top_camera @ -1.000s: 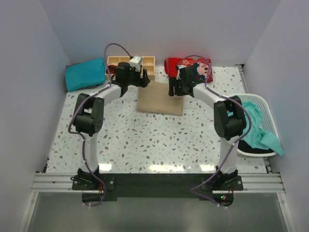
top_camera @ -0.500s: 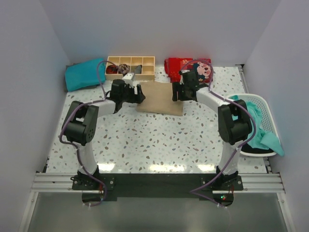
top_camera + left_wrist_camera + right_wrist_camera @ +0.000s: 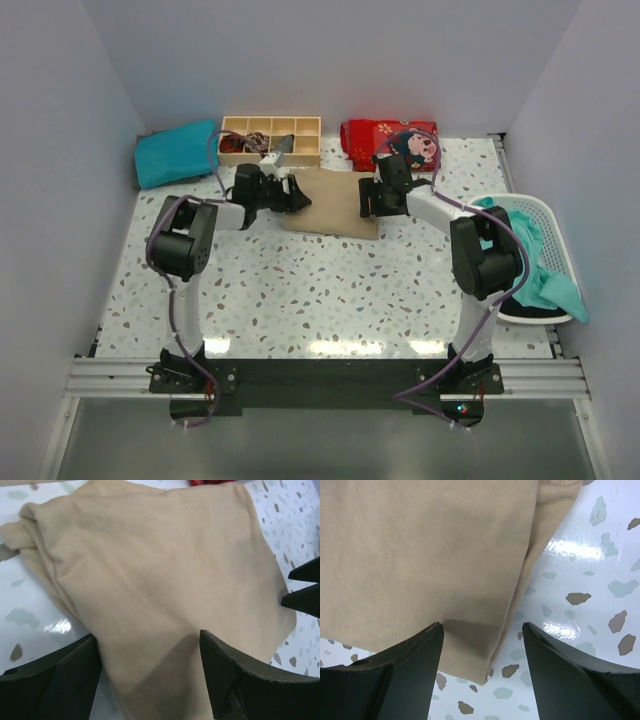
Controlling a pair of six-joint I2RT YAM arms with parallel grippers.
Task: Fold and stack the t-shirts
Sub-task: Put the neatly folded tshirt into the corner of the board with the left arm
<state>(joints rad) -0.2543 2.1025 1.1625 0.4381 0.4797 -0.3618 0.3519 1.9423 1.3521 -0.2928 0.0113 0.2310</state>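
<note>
A tan t-shirt (image 3: 335, 205) lies folded flat on the table's far middle. My left gripper (image 3: 292, 196) stands open at its left edge, and in the left wrist view the tan cloth (image 3: 150, 570) runs between both fingers (image 3: 235, 680). At the shirt's right edge my right gripper (image 3: 372, 203) is open too. Its jaws straddle the near right corner of the shirt (image 3: 420, 555), with nothing pinched. A folded teal t-shirt (image 3: 176, 153) rests at the back left. Another teal t-shirt hangs out of the basket.
A wooden compartment box (image 3: 272, 139) stands behind the left gripper. A red patterned cloth (image 3: 390, 134) lies behind the right one. A white basket (image 3: 553, 232) sits at the right edge, by the wall. The right gripper's fingertips (image 3: 304, 587) show in the left wrist view.
Both grippers have come forward and down from near the box and the red cloth to the tan shirt's left and right edges. The shirt has not moved.
</note>
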